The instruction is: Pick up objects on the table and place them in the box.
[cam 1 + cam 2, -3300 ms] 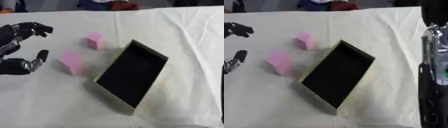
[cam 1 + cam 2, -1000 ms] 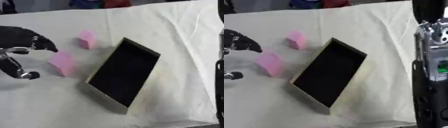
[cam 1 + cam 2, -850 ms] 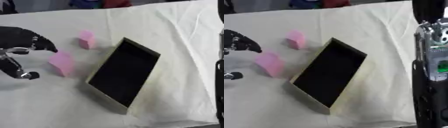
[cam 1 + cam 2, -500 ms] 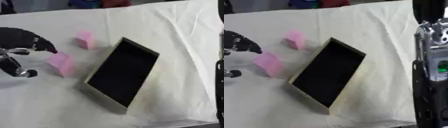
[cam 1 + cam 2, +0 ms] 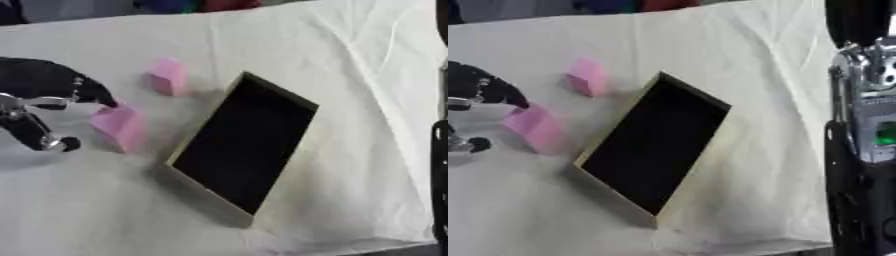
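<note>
A pink block [image 5: 118,125] stands on the white cloth left of the box. My left hand [image 5: 44,85] hovers over it from the left, open. One black fingertip [image 5: 108,102] touches the block's top far corner, and the thumb [image 5: 42,136] hangs a little to the block's left, apart from it. A second, smaller pink block [image 5: 166,76] sits farther back, near the box's far corner. The open box [image 5: 206,194] has a tan rim and a black inside with nothing in it, and lies askew in the middle. My right hand shows in no view.
My right arm [image 5: 859,130], black and silver, stands along the right edge in the right eye view. The table's front edge [image 5: 350,245] runs across the bottom right. Dark and coloured shapes lie beyond the far edge.
My left hand has moved right and lowered onto the near pink block, its fingertip now reaching the block's top. Blocks and box have not moved; the camera shifted slightly.
</note>
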